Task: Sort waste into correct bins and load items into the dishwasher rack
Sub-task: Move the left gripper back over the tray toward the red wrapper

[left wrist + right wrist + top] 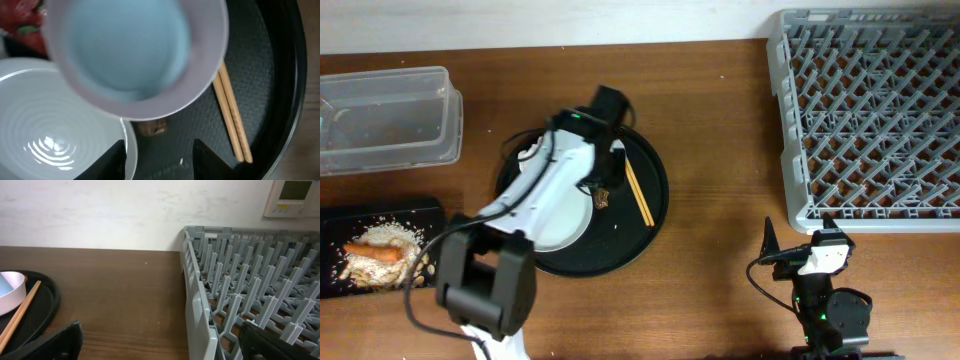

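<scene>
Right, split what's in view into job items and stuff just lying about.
Job: clear tub, black bin, carrot, food scraps, brown bit, red wrapper, white plate, light-blue cup, chopsticks, dishwasher rack.
Lying about: round black tray, wall control panel.

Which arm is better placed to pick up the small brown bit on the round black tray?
Left. The left gripper hangs open over the round tray, with the brown bit just ahead of it. The right gripper sits beside the dishwasher rack, away from the tray.
</scene>
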Action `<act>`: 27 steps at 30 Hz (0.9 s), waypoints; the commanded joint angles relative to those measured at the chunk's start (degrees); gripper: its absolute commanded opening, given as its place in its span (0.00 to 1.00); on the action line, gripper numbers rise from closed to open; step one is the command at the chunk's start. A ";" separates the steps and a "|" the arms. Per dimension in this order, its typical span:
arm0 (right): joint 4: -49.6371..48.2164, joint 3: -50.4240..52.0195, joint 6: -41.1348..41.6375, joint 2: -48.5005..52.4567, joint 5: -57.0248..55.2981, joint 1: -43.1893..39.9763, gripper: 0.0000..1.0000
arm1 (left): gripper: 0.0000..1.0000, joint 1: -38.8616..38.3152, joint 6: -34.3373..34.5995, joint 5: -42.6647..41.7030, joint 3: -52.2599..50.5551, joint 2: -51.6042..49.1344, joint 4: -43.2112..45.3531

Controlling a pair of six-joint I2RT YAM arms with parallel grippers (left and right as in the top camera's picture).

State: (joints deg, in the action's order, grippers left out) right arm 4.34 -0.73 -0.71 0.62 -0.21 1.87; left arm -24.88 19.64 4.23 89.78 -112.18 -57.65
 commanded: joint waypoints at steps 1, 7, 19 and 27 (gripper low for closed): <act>0.22 0.42 -0.35 -0.42 -0.48 0.33 0.98 | 0.43 -2.71 -3.74 3.82 -0.81 -4.44 0.39; 0.22 0.42 -0.35 -0.42 -0.50 0.33 0.98 | 0.51 -3.19 -3.72 7.69 -0.81 -7.02 0.81; 0.22 0.42 -0.35 -0.42 -0.50 0.33 0.98 | 0.49 -3.06 -2.58 7.69 1.20 4.39 -0.72; 0.22 0.42 -0.35 -0.42 -0.48 0.33 0.98 | 0.49 2.89 1.18 7.82 0.92 6.88 -7.45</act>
State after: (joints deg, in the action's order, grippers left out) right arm 4.36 -0.73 -0.71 0.62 -0.21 1.87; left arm -23.83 18.24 11.05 90.59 -105.43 -64.01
